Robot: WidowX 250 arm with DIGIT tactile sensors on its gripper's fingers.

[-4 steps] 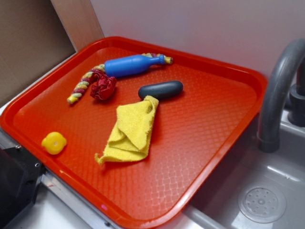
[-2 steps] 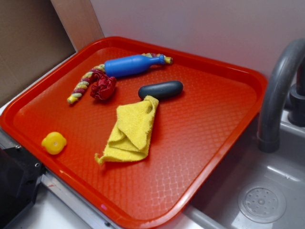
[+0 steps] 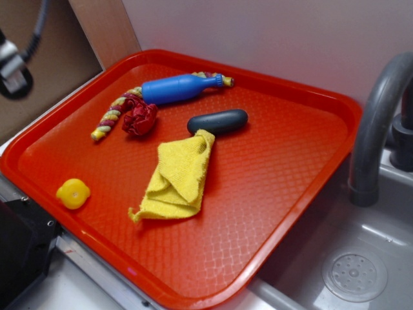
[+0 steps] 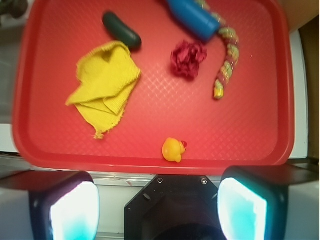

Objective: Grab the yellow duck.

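**Claw high over tray edge, duck not yet approached**

Duck (image 4: 173, 149) sits alone near the tray (image 4: 150, 161) rim closest to me, well apart from everything else. In the exterior view it is at the tray's near-left corner (image 3: 73, 193). Free on all sides, so I judge a straight top-down grasp should work without nudging neighbours.

Claw (image 4: 159, 205): the two fingers (image 4: 70, 210) stand wide apart at the bottom of the wrist view, nothing between them. The claw hangs well above the tray, over its near edge; the exterior view catches only a bit of the arm (image 3: 13, 71) at upper left.

Other contents: cloth (image 4: 102, 85), crumpled mid-tray, same yellow as the duck but far larger — must not confuse them. Dark capsule (image 4: 121, 28) touches the cloth's corner. Blue bottle (image 4: 192, 15), rope (image 4: 225, 60) and red scrunchy (image 4: 187, 57) cluster toward the far side.

Next, in my judgement: centre over the duck, descend, close.
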